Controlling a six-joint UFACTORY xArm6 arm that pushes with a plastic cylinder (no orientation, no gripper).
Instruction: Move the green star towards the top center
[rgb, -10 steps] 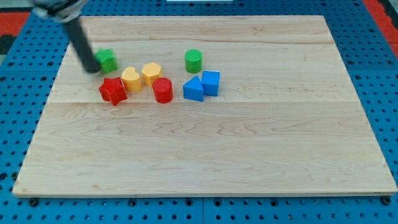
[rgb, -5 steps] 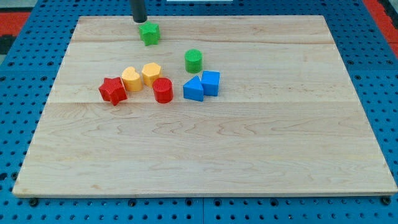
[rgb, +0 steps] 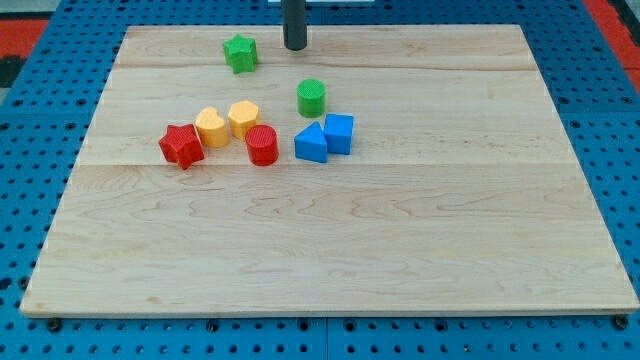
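Right now my tip (rgb: 295, 46) sits apart from the green star (rgb: 240, 53), on its right near the top edge. No gripper exists to open or close. To nudge the star rightward, I judge the tip should circle to its left side, steering clear of the green cylinder (rgb: 311, 98).

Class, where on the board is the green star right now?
The green star sits near the view's top edge, left of centre, with my tip to its right, not touching.

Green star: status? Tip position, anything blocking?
My tip near top edge, right of green star, apart. Star left of top center. Green cylinder below the tip, not between them.
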